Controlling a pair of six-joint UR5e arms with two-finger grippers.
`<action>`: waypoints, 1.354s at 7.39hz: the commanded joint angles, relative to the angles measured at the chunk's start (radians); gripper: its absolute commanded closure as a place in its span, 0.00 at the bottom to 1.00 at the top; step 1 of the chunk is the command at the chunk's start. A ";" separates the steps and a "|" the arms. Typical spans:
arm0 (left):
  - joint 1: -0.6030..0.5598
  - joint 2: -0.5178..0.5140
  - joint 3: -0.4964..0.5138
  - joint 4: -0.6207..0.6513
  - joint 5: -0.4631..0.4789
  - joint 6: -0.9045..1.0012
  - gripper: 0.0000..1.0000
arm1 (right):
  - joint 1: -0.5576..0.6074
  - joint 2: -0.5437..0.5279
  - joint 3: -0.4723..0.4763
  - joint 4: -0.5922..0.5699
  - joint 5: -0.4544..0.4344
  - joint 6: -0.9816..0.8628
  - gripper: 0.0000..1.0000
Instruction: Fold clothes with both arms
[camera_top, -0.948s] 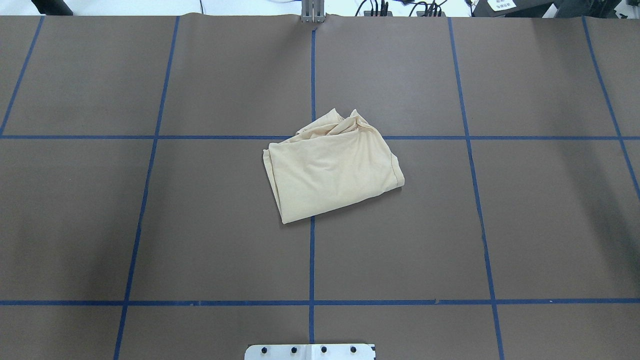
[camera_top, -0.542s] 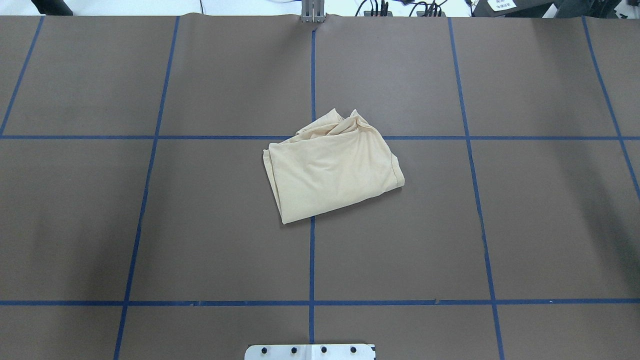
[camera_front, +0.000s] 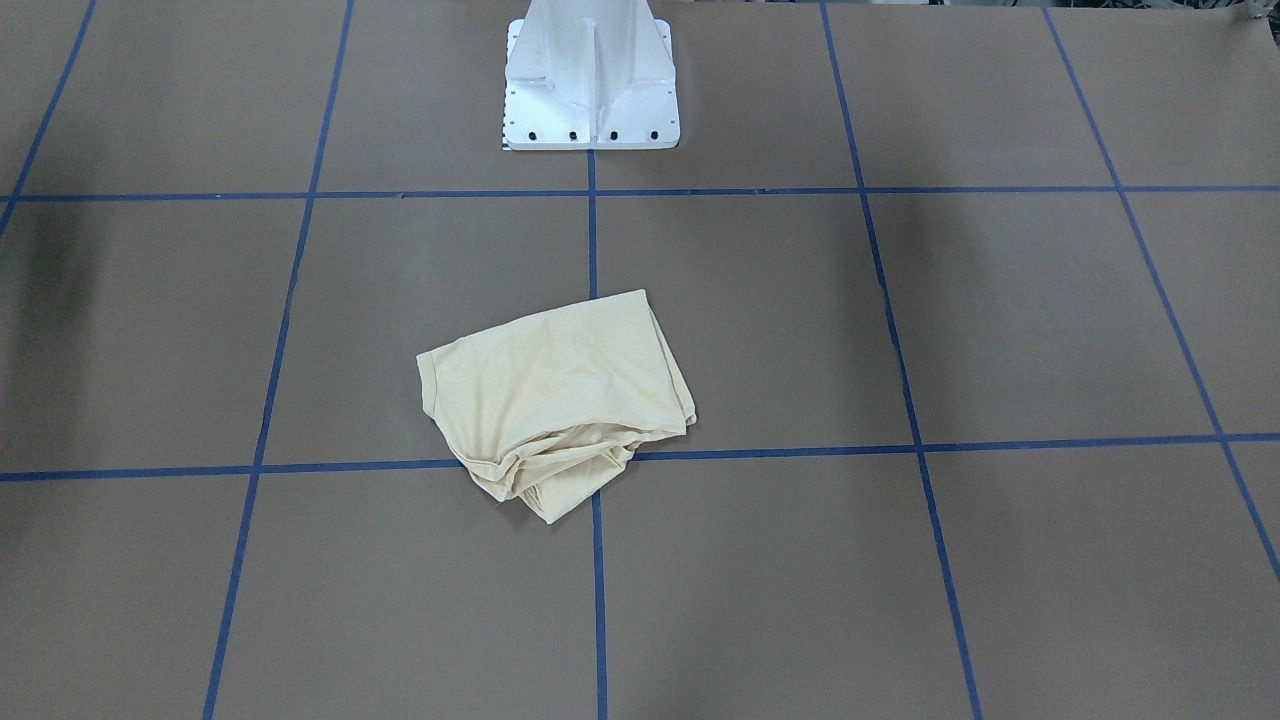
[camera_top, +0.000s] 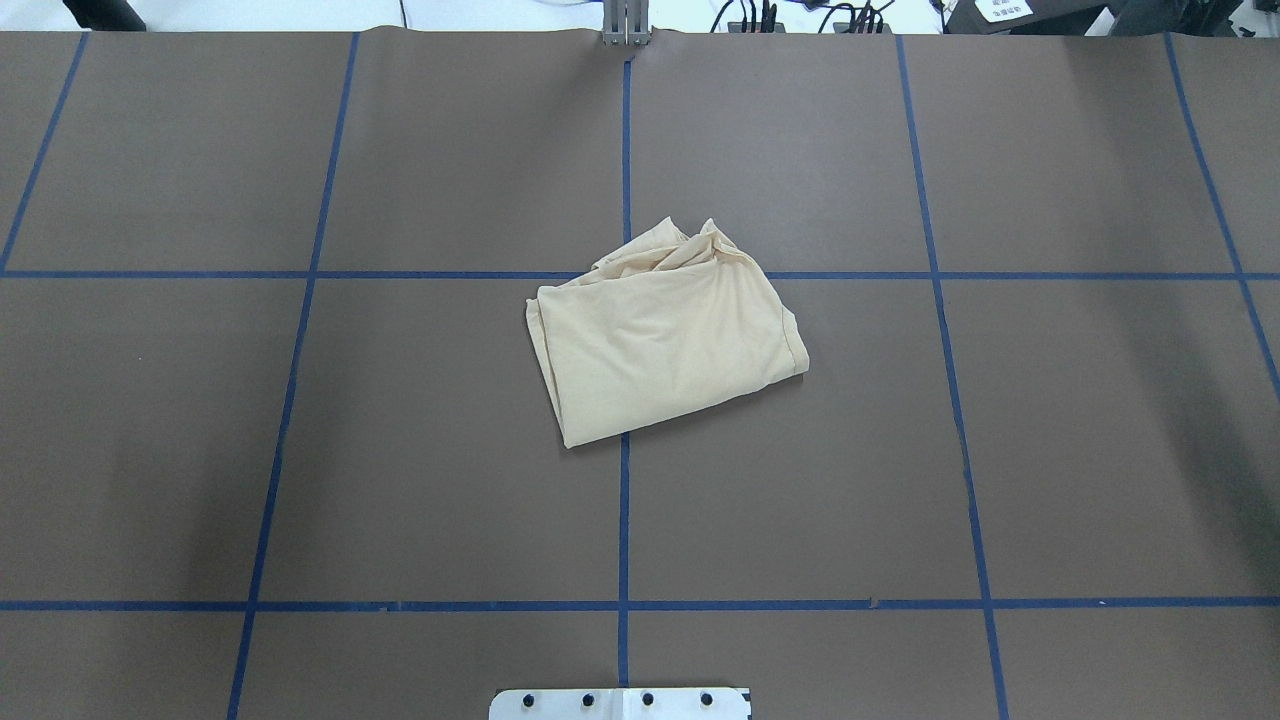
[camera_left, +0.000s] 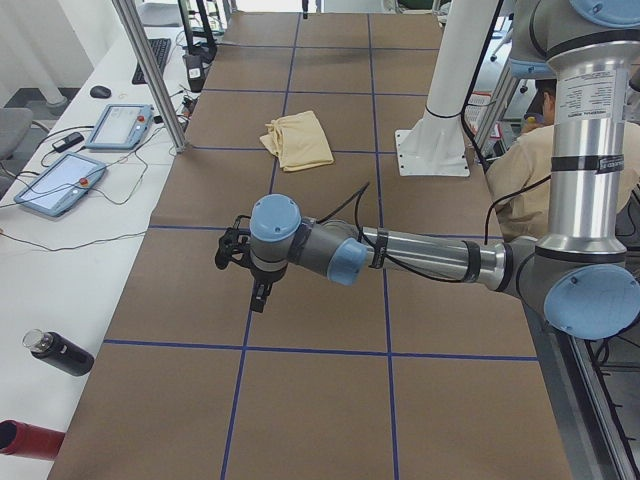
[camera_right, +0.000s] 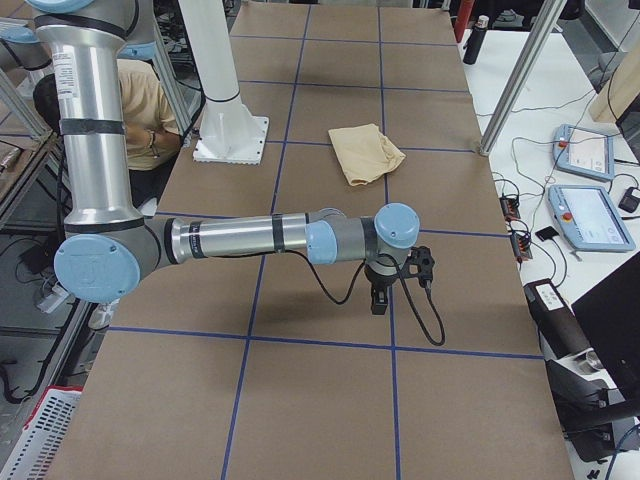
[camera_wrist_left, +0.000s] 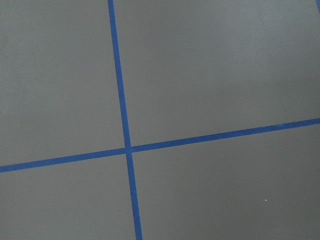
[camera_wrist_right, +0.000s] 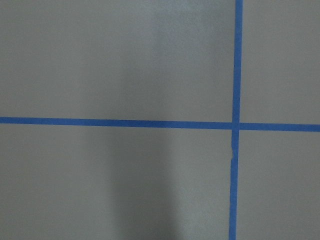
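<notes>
One cream T-shirt (camera_top: 665, 340) is lying as a compact folded bundle mid-way across the counter (camera_top: 400, 480), straddling blue tape lines (camera_top: 625, 150), its far edge bunching up. Folding is looking nearly done; perhaps only neatening is left. Only the side views are showing the left gripper (camera_left: 260, 297) and right gripper (camera_right: 378, 303), hovering well apart from it. Fingers' spread: cannot tell.

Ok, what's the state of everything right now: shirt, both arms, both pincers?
T-shirt: folded into a compact bundle, far edge bunched, lying on the table, untouched.
Left arm: stretched out above the table, apart from the shirt.
Left pincer: pointing down; open or shut, cannot tell.
Right arm: stretched out likewise, apart from the shirt.
Right pincer: pointing down; open or shut, cannot tell.
</notes>
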 joint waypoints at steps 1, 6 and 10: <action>-0.001 0.005 -0.046 0.006 0.006 0.001 0.00 | -0.001 0.012 0.000 0.007 0.011 0.002 0.00; 0.006 0.002 -0.038 0.003 0.104 0.004 0.00 | -0.042 -0.081 0.072 0.021 -0.082 0.014 0.00; 0.006 -0.042 0.068 0.004 0.090 0.002 0.00 | -0.044 -0.080 0.094 0.018 -0.151 0.017 0.00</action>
